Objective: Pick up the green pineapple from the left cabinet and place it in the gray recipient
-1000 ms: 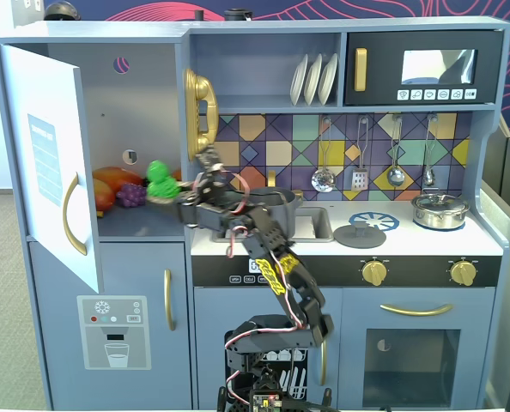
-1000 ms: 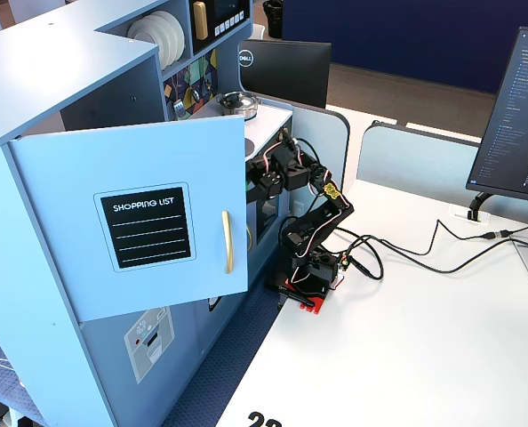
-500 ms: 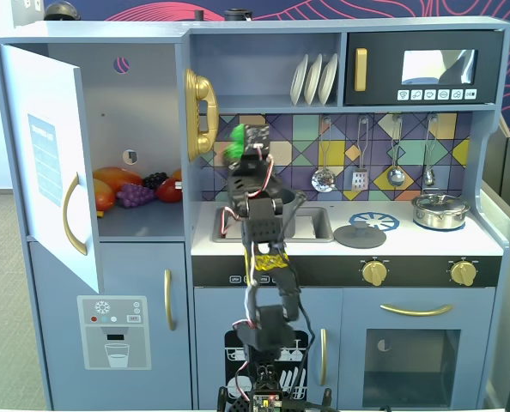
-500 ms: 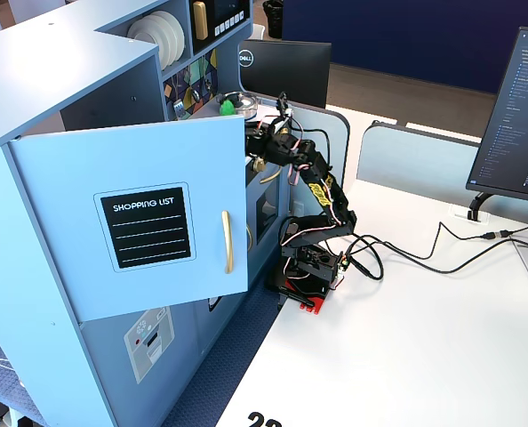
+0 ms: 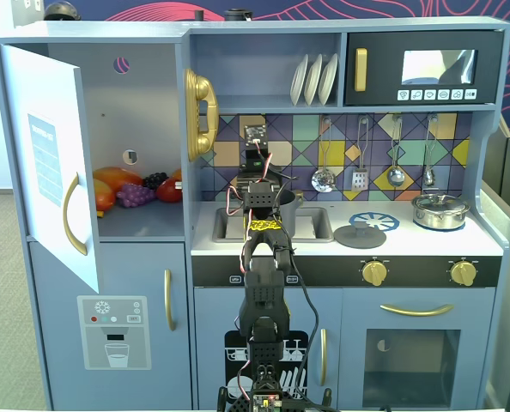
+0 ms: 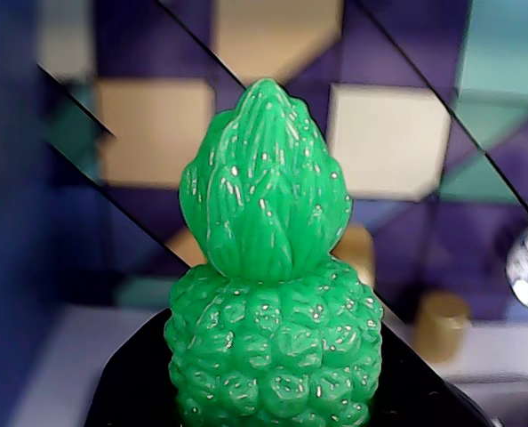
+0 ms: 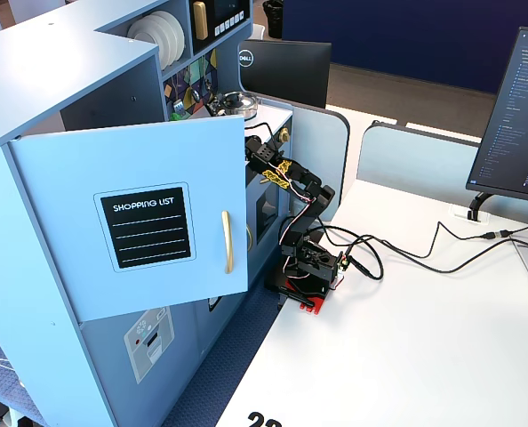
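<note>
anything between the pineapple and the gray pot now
Nothing visible. The gripper holds the green pineapple upright in front of the tiled wall, over the sink area. The gray pot sits just beyond the arm, mostly hidden behind it.

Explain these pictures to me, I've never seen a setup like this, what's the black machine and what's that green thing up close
The black machine is a small robot arm standing in front of a toy kitchen. One fixed view looks at the kitchen head-on; another fixed view looks from the side, past the open cabinet door toward a desk with monitors. The close-up is a wrist view, from a camera riding on the arm itself.

The green thing is a plastic toy pineapple. In the wrist view it sits upright in the end effector, whose dark parts show at the bottom edge, so it looks held; the arm hides it in the head-on view. The arm reaches up over the sink, in front of the tiled wall.

Other toy fruits lie in the open left cabinet. A gray lid and a shiny pot rest on the counter.
</note>
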Tool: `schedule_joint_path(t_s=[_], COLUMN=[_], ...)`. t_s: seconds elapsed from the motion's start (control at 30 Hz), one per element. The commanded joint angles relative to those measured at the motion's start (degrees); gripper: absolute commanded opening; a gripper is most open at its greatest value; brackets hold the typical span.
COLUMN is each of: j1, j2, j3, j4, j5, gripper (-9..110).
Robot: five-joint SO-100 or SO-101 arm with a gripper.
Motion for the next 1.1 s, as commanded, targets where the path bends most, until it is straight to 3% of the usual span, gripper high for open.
schedule_joint_path(t_s=[0.0, 0.2, 0.3, 0.43, 0.7, 0.93, 1.07], j1=[3.4, 4.6, 4.3, 4.4, 4.0, 2.6, 1.4], j2=[-1.0, -1.1, -1.1, -0.6, 5.4, 22.4, 32.6], j3=[-2.3, -0.9, -0.6, 0.4, -1.4, -10.0, -4.9], j4=[-1.2, 1.1, 1.2, 2.1, 4.9, 42.7, 55.5], j5=[-0.4, -1.0, -1.3, -1.5, -1.4, 2.5, 3.3], gripper=[0, 1, 36, 48, 44, 36, 20])
